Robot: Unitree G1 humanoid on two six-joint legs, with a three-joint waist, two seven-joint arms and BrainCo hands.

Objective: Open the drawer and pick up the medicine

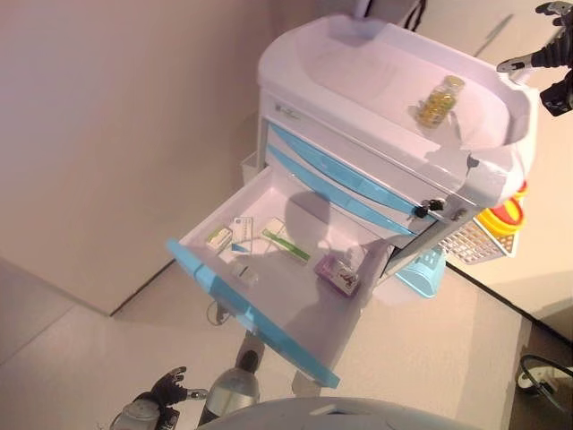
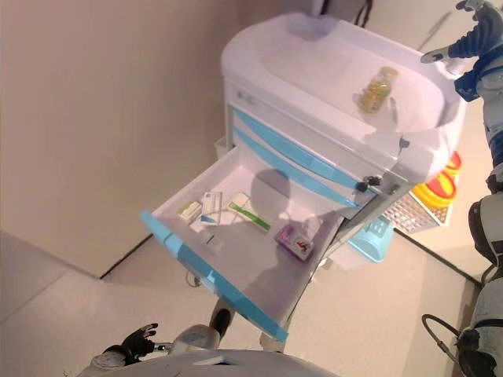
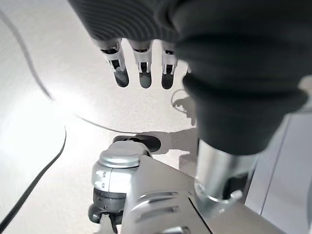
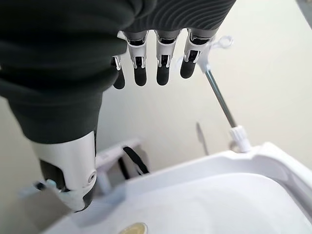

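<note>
Drawer open, smooth white plastic, blue front

Left hand and right hand: dark ribbed covers over back and wrist; silver fingers with dark tips; silver-grey cylindrical thumb housings.

White cart with light-blue drawer fronts; clear bottle of yellow capsules; purple box; green-and-white boxes; light-blue basket; yellow and red rings; beige wall; pale speckled floor.
</note>
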